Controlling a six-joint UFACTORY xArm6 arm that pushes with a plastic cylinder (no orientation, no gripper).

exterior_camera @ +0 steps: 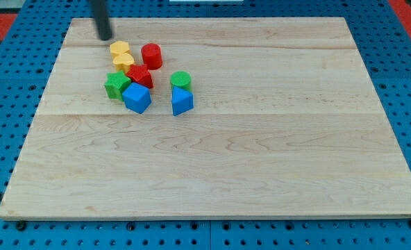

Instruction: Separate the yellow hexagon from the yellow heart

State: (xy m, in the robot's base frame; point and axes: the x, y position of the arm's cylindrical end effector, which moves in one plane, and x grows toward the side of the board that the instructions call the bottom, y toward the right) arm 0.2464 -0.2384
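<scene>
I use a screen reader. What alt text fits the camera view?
My tip sits just up-left of the touching yellow hexagon and yellow heart, in a block cluster on the wooden board's upper left.

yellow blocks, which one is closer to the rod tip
The upper yellow block, lying just below-right of my tip; the other yellow block sits below it, toward the red ones.

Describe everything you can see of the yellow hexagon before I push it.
The yellow hexagon is a small, low block, plastic by its look, lying flat near the board's top left. It heads the cluster. Its lower edge touches or nearly touches the yellow heart; the red cylinder sits apart on the view's right. My tip stands just up and left of it, a small gap between, not touching.
</scene>
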